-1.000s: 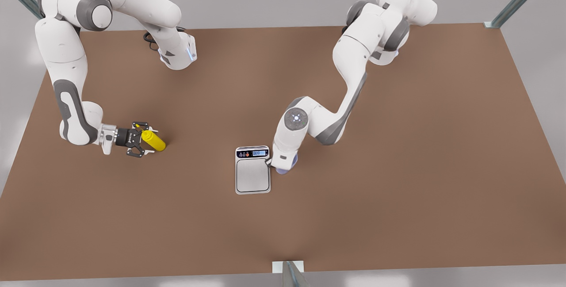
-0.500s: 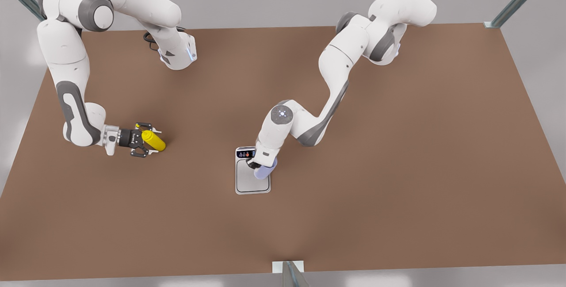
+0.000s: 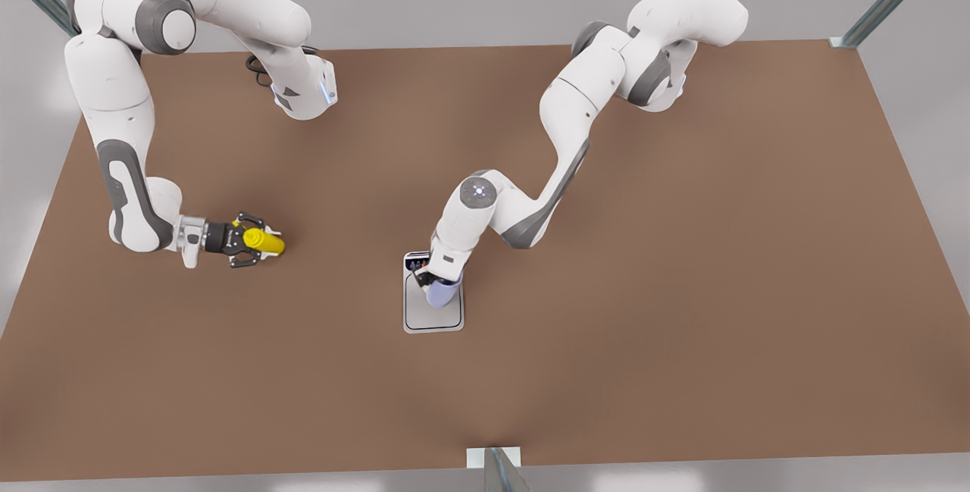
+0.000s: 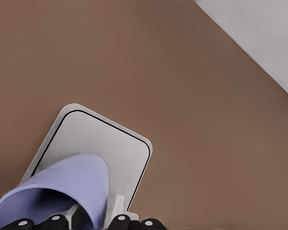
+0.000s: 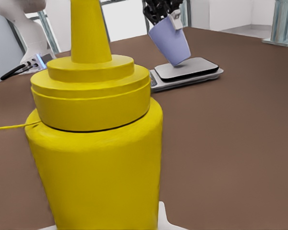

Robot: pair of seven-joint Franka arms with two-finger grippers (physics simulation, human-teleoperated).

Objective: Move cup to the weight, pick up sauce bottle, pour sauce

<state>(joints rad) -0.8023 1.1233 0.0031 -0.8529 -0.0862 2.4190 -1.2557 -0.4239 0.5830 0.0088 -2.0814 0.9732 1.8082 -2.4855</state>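
**Cup Hangs Over the Scale as Sauce Bottle Waits in a Second Grip**

The left end effector (image 3: 429,281) grips the cup (image 3: 442,293) by its rim and holds it tilted above the weight (image 3: 432,319); in the right wrist view the cup's base hangs clear of the steel plate, not yet set down. Gripping at the rim keeps the arm above the plate and lets the cup's base meet it first. The weight lies flat near the middle of the tabletop (image 3: 682,287), its display strip largely hidden under the arm; nothing on the strip can be read.

Well apart, toward the front view's left, the right end effector (image 3: 246,242) has its fingers on either side of the sauce bottle (image 3: 264,242), which stands upright on the tabletop with its nozzle pointing up. Whether those fingers are pressing the bottle cannot be told. The grip on the body would suit tipping it later for the pour. The bottle's yellow surface carries no label or brand.
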